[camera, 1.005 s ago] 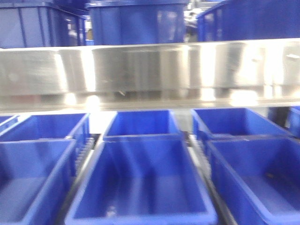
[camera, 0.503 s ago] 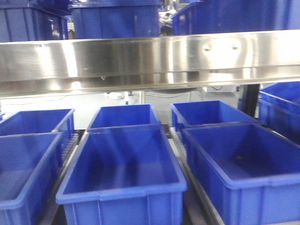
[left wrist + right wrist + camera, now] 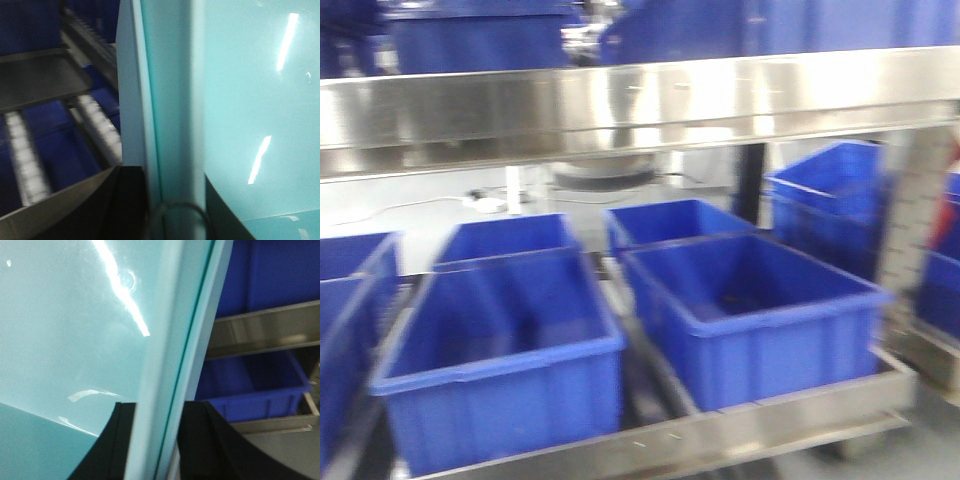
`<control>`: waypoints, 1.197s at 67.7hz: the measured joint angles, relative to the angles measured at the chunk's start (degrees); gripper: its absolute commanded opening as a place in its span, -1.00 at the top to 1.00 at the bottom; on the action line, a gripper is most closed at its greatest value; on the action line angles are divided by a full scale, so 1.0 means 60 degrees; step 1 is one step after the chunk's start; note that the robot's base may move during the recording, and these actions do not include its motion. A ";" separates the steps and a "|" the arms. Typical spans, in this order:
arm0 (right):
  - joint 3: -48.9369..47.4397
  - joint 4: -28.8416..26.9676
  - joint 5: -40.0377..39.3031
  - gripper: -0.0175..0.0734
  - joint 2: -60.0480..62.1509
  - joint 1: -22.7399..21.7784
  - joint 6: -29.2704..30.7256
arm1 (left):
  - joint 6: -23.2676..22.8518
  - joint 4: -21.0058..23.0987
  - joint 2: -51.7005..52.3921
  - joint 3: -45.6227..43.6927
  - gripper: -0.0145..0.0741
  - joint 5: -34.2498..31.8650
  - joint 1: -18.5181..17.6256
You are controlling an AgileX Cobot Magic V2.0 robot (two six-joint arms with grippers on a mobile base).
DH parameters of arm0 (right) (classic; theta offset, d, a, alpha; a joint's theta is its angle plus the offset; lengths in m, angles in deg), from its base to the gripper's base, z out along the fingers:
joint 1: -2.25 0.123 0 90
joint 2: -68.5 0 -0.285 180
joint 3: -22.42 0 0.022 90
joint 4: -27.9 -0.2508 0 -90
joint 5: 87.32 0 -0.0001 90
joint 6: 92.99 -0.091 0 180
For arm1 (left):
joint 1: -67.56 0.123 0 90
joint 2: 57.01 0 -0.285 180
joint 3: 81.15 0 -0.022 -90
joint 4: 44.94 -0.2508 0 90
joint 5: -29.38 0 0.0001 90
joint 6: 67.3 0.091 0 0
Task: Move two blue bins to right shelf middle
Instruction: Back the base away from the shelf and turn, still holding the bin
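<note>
You're swinging right: the steel shelf point(image 3: 640, 100) is sliding left across the front view compared with a second ago, and its right end is now showing. The blue crates point(image 3: 750, 315) on it are drifting left too. So you're probably mid-carry toward the right shelf, with nothing placed yet. The pale bin point(image 3: 240, 100) is riding between both arms, off any shelf; one or two stacked, can't tell. The left pincer point(image 3: 172, 182) and right pincer point(image 3: 157, 412) are each pinching its rim.
</note>
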 measured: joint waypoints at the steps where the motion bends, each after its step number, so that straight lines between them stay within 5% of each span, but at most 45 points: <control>1: 0.0000 0.0000 0.0000 0.95 0.0000 0.0000 0.0000 | 0.0000 0.0000 0.0000 0.0000 0.92 0.0000 0.0000; 81: 0.0000 0.0000 0.0000 0.95 0.0000 0.0000 0.0000 | -0.0032 0.0036 0.0000 0.0000 0.92 0.0000 0.0000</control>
